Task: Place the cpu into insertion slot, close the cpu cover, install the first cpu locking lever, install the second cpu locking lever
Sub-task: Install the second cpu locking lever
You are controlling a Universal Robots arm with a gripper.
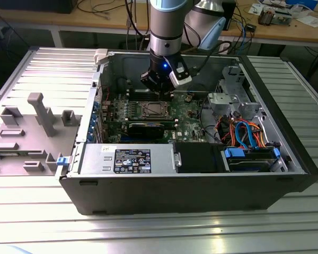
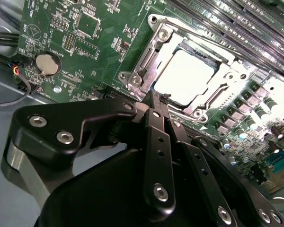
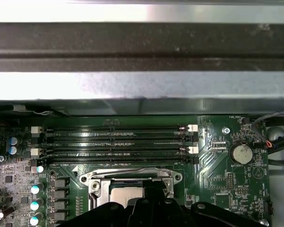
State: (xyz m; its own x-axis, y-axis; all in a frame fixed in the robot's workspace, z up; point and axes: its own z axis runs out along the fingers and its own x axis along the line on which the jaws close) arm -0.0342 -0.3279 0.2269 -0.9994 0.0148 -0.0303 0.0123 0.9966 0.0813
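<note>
We see the gripper (image 2: 164,97) with fingers pressed together, holding nothing, poised at the socket's edge. The cpu (image 2: 183,76) sits in the insertion slot (image 1: 152,109), with the cpu cover (image 2: 151,54) closed flat around it (memory slots (image 3: 116,143) at its 12 o'clock in the first wrist view).

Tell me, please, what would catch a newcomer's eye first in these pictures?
Probably the open computer case on the ribbed metal table, with the gripper lowered inside it. In the second wrist view, the bright silver cpu sits in the insertion slot, framed by the cpu cover.
</note>
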